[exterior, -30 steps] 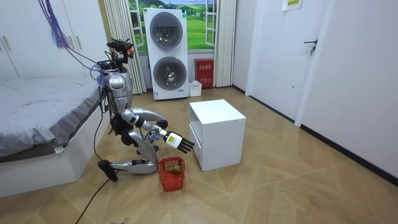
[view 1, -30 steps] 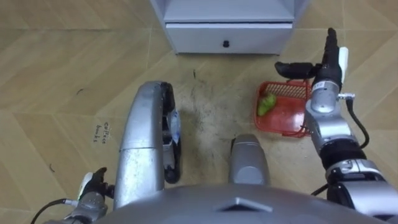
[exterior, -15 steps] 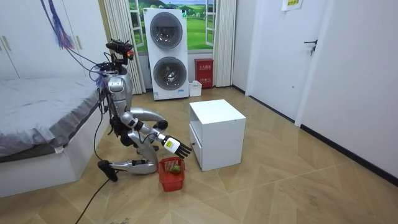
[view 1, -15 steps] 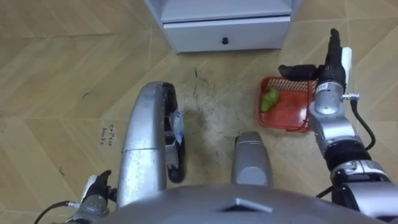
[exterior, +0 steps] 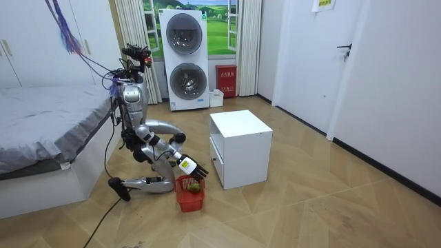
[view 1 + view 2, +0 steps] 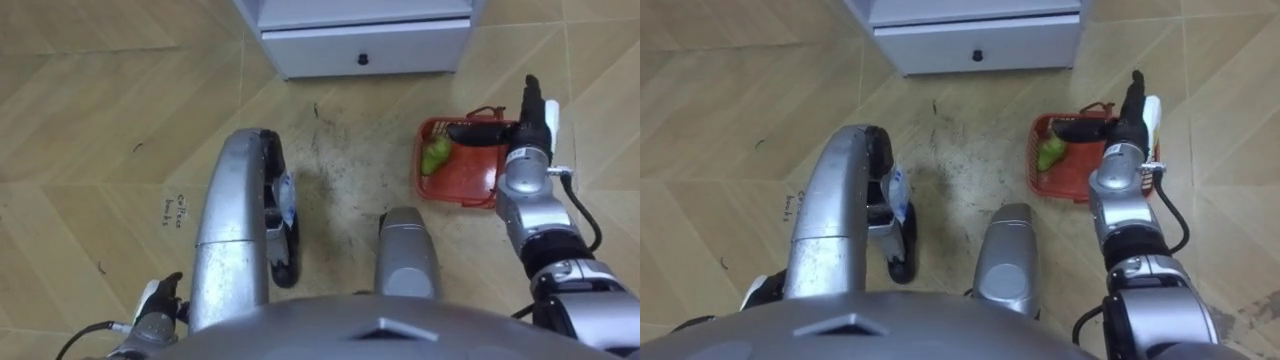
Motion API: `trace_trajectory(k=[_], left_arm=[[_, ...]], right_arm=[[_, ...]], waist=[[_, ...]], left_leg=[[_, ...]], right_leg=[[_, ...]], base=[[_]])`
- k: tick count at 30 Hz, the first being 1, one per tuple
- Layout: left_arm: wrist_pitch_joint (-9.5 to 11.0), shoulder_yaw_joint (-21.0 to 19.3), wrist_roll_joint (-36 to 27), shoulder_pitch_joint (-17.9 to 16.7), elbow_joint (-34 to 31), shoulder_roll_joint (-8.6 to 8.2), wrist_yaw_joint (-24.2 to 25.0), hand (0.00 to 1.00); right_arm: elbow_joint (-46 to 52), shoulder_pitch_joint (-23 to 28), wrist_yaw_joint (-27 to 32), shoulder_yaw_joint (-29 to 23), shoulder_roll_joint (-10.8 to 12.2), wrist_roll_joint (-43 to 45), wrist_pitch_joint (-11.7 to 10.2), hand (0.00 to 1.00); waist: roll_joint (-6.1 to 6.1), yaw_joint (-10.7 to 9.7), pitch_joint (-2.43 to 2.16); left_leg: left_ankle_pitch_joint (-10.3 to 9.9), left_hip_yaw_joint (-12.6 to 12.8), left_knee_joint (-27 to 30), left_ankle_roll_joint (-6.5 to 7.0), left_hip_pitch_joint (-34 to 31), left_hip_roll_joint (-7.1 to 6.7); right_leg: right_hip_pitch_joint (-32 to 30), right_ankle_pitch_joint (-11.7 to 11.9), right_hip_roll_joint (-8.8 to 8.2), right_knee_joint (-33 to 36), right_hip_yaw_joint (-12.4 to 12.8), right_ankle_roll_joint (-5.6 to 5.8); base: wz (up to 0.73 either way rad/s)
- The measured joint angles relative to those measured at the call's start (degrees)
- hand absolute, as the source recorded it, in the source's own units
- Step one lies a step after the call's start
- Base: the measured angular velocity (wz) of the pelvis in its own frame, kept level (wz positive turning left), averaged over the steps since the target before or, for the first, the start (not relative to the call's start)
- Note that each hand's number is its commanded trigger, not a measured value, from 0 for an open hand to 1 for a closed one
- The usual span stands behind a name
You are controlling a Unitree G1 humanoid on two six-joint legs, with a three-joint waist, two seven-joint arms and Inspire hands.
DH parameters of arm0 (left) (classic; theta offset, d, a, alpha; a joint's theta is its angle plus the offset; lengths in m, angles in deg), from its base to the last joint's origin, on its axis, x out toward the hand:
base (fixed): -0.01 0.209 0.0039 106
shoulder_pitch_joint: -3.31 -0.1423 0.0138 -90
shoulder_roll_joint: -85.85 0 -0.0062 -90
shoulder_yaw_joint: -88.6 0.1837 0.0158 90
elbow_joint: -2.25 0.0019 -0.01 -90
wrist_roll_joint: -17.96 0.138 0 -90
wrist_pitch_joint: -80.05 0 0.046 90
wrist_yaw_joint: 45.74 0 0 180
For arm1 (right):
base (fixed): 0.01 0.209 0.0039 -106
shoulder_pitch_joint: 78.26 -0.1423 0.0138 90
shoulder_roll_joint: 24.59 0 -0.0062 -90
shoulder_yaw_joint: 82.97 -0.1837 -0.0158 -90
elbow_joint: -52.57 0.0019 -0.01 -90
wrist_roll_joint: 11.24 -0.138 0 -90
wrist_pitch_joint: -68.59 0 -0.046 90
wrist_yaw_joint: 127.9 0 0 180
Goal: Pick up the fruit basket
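My right hand (image 6: 525, 128) hangs open, thumb spread, over the basket (image 6: 462, 186) on the floor (image 6: 100, 100) at my 1 o'clock; I should lower squarely and curl round the handle (image 6: 484, 111), clear of the fruit (image 6: 433, 158).

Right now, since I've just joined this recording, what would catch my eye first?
A red basket holding a green fruit sits on the floor near a white cabinet. The right robot hand reaches over the basket's right rim, fingers straight, thumb stretched across it. In the room view the robot is down low beside a bed.
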Motion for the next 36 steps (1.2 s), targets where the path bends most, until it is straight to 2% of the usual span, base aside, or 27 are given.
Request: trace_trajectory(k=[2, 6, 10, 17, 36], left_arm=[[0.01, 0.89, -0.38, 0.01, -0.48, -0.04, 0.06, 0.00], [-0.08, 2.45, -0.49, 0.03, -0.93, -0.30, 0.37, 0.00], [-0.06, 2.93, -1.62, 0.03, -1.38, -0.32, 0.57, 0.00], [0.20, 2.97, -1.79, 0.13, -1.55, -0.37, 0.58, 0.00], [0.24, 2.87, -2.82, 0.11, -3.81, -0.35, 0.77, 0.00]], right_arm=[[-1.52, -0.22, -0.44, 0.13, -0.02, -0.84, 0.06, 0.00], [-3.91, -0.23, -1.21, 0.67, -0.03, -1.62, 0.15, 0.00], [-6.16, -0.04, -1.18, 1.13, -0.04, -3.26, 0.44, 0.00], [-6.46, -0.05, -1.18, 1.20, -0.24, -3.34, 0.63, 0.00], [-8.12, -0.08, -1.16, 1.20, -0.83, -3.49, 0.63, 0.00]], waist=[[0.02, 0.43, 0.00], [0.56, 0.64, 0.34], [0.95, 0.65, 0.49], [1.21, 0.62, 0.42], [1.57, 0.90, 0.41]], left_leg=[[0.00, 0.01, 0.03, 0.00, -0.09, -0.01], [0.00, -0.01, 0.15, 0.00, -0.26, 0.02], [-0.02, 0.01, 0.16, -0.04, -0.26, 0.13], [-0.02, 0.04, 0.44, -0.04, -0.05, 0.99], [-0.02, -0.01, 0.80, -0.04, -1.34, 1.17]], right_leg=[[0.01, 0.00, -0.04, -0.08, -0.13, 0.00], [0.07, 0.00, -0.09, -0.10, -0.43, 0.00], [0.01, 0.00, -0.04, -0.03, -0.42, 0.00], [-0.22, 0.00, 0.72, -0.01, 0.06, -0.01], [-1.94, -0.03, 1.06, 0.49, 0.92, 0.03]], base=[[0.02], [0.03], [0.00], [-0.06], [-0.01]])
